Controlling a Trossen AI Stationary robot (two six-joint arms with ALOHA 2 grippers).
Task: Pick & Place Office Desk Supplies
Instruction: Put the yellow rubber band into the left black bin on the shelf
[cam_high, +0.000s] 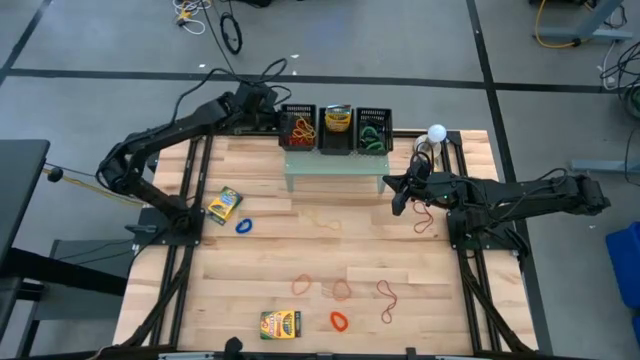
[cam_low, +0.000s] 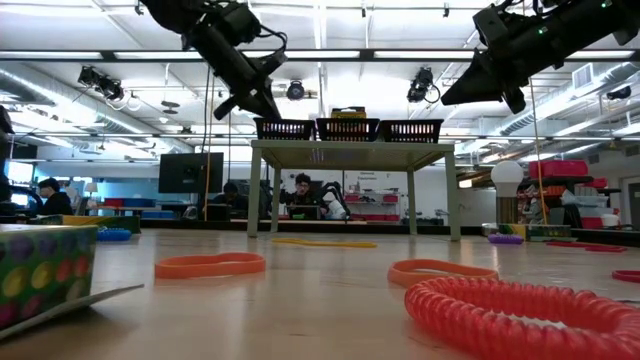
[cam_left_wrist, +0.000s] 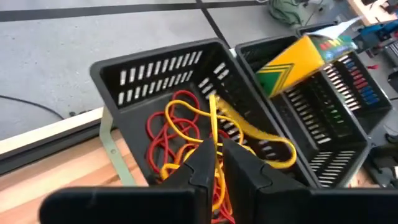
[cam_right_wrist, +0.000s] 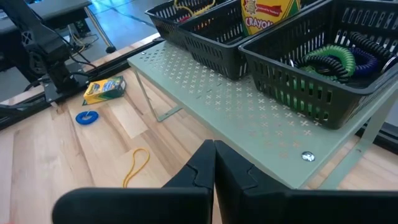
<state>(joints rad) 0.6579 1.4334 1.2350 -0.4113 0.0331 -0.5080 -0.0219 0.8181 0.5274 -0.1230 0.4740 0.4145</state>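
Partly sorted. Three baskets (cam_high: 339, 131) on the stand (cam_high: 335, 164) at the table's (cam_high: 270, 235) far edge hold bands and a crayon box (cam_high: 338, 119).

Left on the table: two boxes (cam_high: 224, 205) and scattered bands (cam_high: 340, 321).

Left gripper (cam_left_wrist: 217, 152) is over the left basket, nearly closed on a yellow band (cam_left_wrist: 249, 127). Right gripper (cam_high: 400, 198) is shut and empty near the stand's right end.

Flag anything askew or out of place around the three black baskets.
In the middle basket the crayon box stands tilted on a corner, poking above the rim instead of lying flat. In the left basket a yellow band drapes up toward the dividing wall. Nothing looks spilled or damaged.
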